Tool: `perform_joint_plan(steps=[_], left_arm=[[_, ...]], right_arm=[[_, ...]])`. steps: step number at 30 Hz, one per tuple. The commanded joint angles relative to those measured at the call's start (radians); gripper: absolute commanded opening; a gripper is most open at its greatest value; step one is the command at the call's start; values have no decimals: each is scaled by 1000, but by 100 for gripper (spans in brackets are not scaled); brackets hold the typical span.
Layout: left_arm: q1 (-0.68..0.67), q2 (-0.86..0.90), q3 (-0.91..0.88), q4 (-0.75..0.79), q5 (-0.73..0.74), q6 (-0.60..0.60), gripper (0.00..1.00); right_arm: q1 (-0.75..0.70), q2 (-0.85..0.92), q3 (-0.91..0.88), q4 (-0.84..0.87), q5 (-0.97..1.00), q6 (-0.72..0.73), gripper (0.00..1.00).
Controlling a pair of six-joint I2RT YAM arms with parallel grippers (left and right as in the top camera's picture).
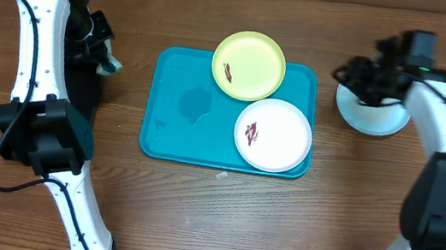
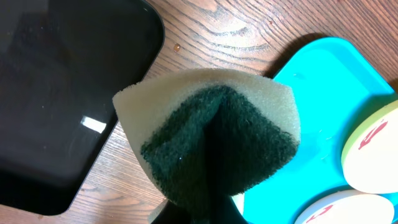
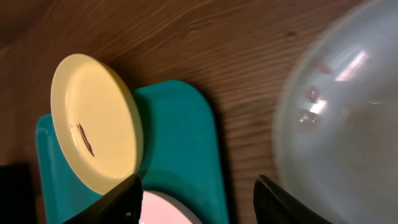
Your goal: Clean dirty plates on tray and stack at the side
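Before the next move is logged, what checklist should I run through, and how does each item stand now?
1. Left gripper shut on the sponge: ok.
2. Right gripper open, nothing between its fingers: ok.
3. Pale blue plate off the tray, on the table: ok.
4. Pale blue plate clean: cannot tell, blurred.
5. Yellow-green plate and white plate clean: not ok, both show red smears.

My wooden table (image 1: 218, 228) carries 3 larger things directly. The turquoise tray (image 1: 175, 127) lies between my 2 grippers. The black tray (image 2: 56, 93) sits just beside and below my left gripper (image 1: 104, 55). The pale blue plate (image 1: 370, 120) rests on bare wood right under my right gripper (image 1: 360, 78). A tiny pale scrap (image 1: 221, 175) lies just off the turquoise tray's rim.
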Motion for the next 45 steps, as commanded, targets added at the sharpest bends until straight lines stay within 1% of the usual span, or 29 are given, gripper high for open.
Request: perform_joint_plan(steps=[1, 4, 10, 12, 16, 17, 21, 24, 27, 34, 36, 38, 39, 41, 42, 43, 45], left_arm=[[-8, -8, 19, -1, 11, 22, 4], [-8, -8, 19, 0, 11, 22, 4], [-8, -8, 19, 3, 10, 32, 4], [-8, -8, 19, 3, 10, 34, 4], [-8, -8, 19, 8, 10, 33, 4], [-8, -8, 19, 10, 10, 33, 4], [-8, -8, 19, 11, 10, 34, 4], [-8, -7, 19, 15, 10, 33, 4], [-8, -7, 19, 18, 11, 33, 4], [-8, -7, 19, 16, 11, 41, 4], [-8, -7, 19, 16, 11, 41, 4], [-8, -7, 19, 16, 11, 41, 4], [-8, -7, 19, 16, 11, 41, 4], [-8, -7, 19, 16, 11, 41, 4], [-8, -7, 19, 16, 11, 41, 4], [-8, -7, 19, 16, 11, 41, 4], [-8, -7, 19, 16, 11, 41, 4]], right_arm=[[118, 10, -3, 53, 200, 76, 64], [205, 34, -3, 130, 291, 79, 66], [313, 124, -3, 288, 467, 68, 73], [325, 151, -3, 328, 468, 36, 73], [328, 189, -3, 400, 467, 20, 73], [328, 192, -3, 414, 463, 9, 72], [328, 197, -3, 446, 452, 5, 63], [334, 199, -3, 445, 390, 6, 59], [344, 208, -3, 435, 386, 6, 57], [349, 241, -3, 430, 390, 5, 56], [349, 241, -2, 431, 392, 2, 50], [350, 241, -2, 432, 391, 2, 40], [351, 241, -2, 431, 389, 2, 30], [352, 241, -2, 430, 384, 2, 14], [355, 241, -2, 430, 384, 2, 8], [360, 240, 0, 426, 383, 3, 4], [372, 240, 10, 410, 376, 3, 4]])
